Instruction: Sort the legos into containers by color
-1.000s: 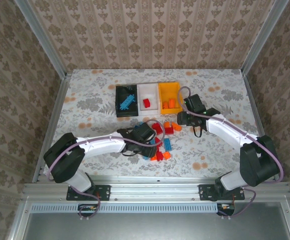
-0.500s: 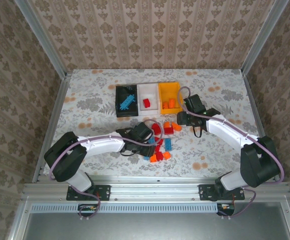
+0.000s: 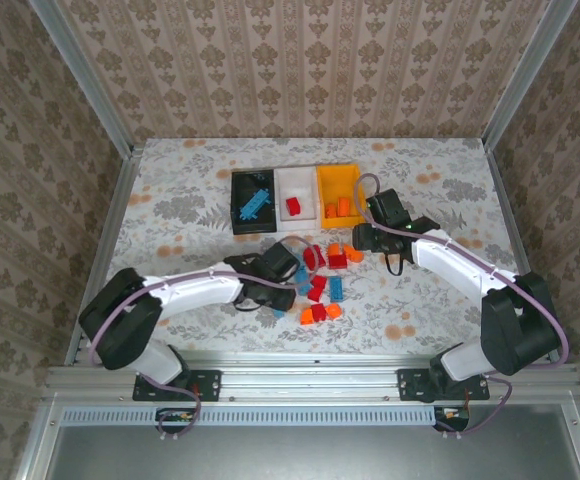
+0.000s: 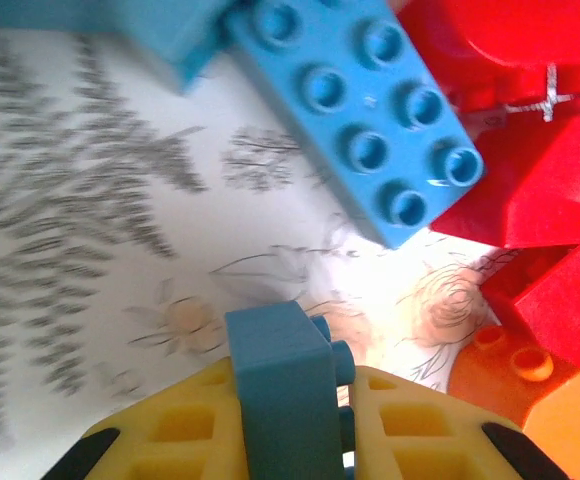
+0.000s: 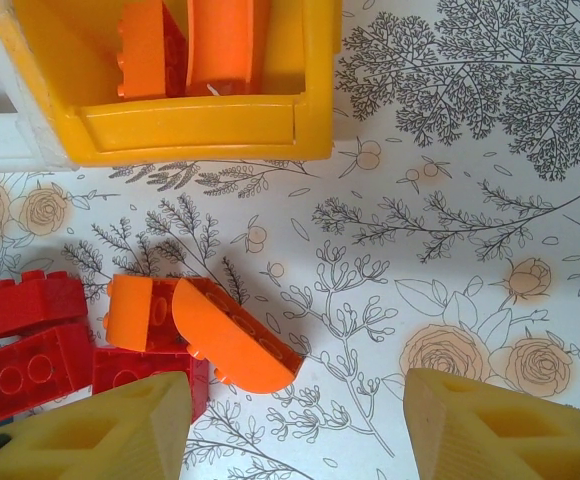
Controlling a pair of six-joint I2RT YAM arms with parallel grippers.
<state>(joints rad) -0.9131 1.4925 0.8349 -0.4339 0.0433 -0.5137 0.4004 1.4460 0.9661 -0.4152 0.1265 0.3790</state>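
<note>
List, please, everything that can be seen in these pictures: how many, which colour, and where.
black bin: one, black, left end of the joined row at the far side of the table
white bin: one, white, middle of the row
orange-yellow bin: one, orange-yellow, right end of the row
blue bricks: a few, light blue, in the black bin
red brick: one, red, in the white bin
orange bricks: at least two, orange, in the orange-yellow bin
loose bricks: about ten, red, orange and blue, in a pile on the table in front of the bins
held brick: one, blue, between the left fingers
table: one, white floral cover
left fingers: yellow, shut on the held brick
right fingers: yellow, open, nothing between them
</note>
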